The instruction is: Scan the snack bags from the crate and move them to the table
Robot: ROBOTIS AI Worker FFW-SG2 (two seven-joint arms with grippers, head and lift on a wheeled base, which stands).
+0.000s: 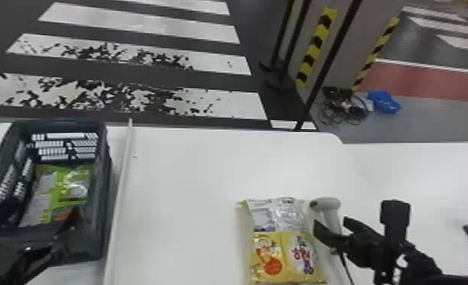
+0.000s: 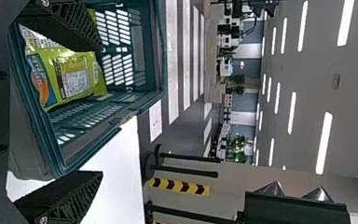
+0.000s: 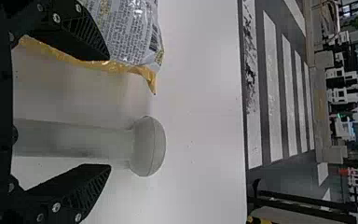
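My left gripper (image 1: 31,220) is open at the near end of the dark crate (image 1: 107,189), where a green snack bag (image 1: 64,185) lies. In the left wrist view the open gripper (image 2: 101,111) has one finger in front of the green bag (image 2: 70,74) and the crate (image 2: 161,60). My right gripper (image 1: 332,226) is open around the grey scanner (image 1: 331,205). In the right wrist view the scanner (image 3: 147,147) lies between the fingers of the gripper (image 3: 108,112), touching neither. Beside it, yellow snack bags (image 1: 282,257) lie on the table, and a silver-backed one (image 3: 130,32) is close to one finger.
A long pale strip (image 1: 120,182) runs along the white table (image 1: 191,170), to the right of the crate. Beyond the table stand dark posts (image 1: 329,57) and pillars with yellow and black tape (image 1: 312,49). A blue item (image 1: 384,101) and cables lie on the floor.
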